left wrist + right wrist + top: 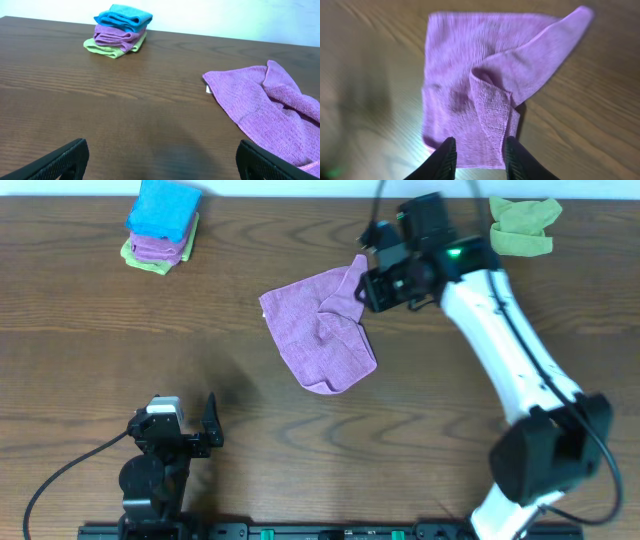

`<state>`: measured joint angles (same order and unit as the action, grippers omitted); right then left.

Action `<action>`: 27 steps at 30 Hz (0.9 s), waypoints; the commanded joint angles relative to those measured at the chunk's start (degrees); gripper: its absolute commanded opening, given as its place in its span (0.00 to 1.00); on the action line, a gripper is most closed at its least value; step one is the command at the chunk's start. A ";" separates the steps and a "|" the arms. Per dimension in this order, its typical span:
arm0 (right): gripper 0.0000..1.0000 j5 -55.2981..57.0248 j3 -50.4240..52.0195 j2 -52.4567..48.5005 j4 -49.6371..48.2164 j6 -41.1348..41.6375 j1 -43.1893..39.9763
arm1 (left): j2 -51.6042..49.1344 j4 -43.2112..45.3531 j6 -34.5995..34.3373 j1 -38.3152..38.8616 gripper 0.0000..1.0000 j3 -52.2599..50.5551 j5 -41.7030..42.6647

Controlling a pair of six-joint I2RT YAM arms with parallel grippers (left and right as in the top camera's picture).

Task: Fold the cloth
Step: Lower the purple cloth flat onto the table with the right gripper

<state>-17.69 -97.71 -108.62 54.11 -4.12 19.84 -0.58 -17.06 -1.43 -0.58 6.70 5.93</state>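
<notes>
Two arms are present, but only the right one is at the work. The cloth [318, 335] lies near the middle of the table [90, 360], mostly flat and only slightly tilted to the table edges in the overhead view. Its far-right corner is lifted and turned in toward the middle, which leaves a raised ridge. The right gripper [479, 150] hangs directly above that ridge, over the cloth's far-right part. Its jaws stand partly apart with nothing between them. They are held above the cloth, so the ridge is not clamped. The left gripper [162, 146] sits low at the near-left of the table, well apart from the cloth, with its jaws wide apart on nothing. From there the cloth lies ahead and to the right, with its small white tag [207, 89] at the left end. The right arm is therefore judged the one placed for the coming move: the cloth spreads away below its jaws, and the ridge must be laid flat before an edge-to-edge fold is made. No container is in view. A stack of folded cloths [160, 232] rests at the far left, and a crumpled green cloth [524, 225] at the far right; both are well clear of the work.
</notes>
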 commanded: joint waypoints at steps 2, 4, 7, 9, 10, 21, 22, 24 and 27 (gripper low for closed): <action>0.34 4.37 1.16 -7.02 -0.44 -5.84 1.36 | 0.33 -0.48 0.81 0.13 0.95 -1.36 -0.57; 0.36 4.37 1.16 -10.25 -1.14 -5.88 1.18 | 0.33 -0.48 0.83 0.13 0.95 -1.36 -0.57; 0.38 4.35 1.16 -13.53 -2.01 -7.37 0.72 | 0.33 -0.48 0.81 0.13 0.95 -1.36 -0.57; 0.38 4.13 1.16 -15.26 -2.54 -8.41 0.33 | 0.33 -0.48 0.81 0.13 0.95 -1.36 -0.57; 0.38 4.11 1.16 -15.80 -2.71 -8.41 0.22 | 0.33 -0.48 0.83 0.13 0.95 -1.36 -0.57; 0.27 -1.46 1.16 -17.11 -4.28 -8.83 0.04 | 0.33 -0.48 0.81 0.13 0.95 -1.36 -0.57; 0.25 -1.66 1.16 -17.11 -4.37 -8.83 0.07 | 0.33 -0.48 0.83 0.13 0.95 -1.36 -0.57; 0.08 -1.86 1.16 -17.11 -4.35 -8.81 0.07 | 0.33 -0.50 0.81 0.13 0.95 -1.36 -0.57; 0.01 -2.32 1.16 -17.11 -4.48 -8.81 0.07 | 0.33 -0.48 0.81 0.13 0.95 -1.36 -0.57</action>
<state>-18.13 -96.62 -125.40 49.82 -12.53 20.05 -0.58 -17.06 -1.43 -0.58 6.70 5.96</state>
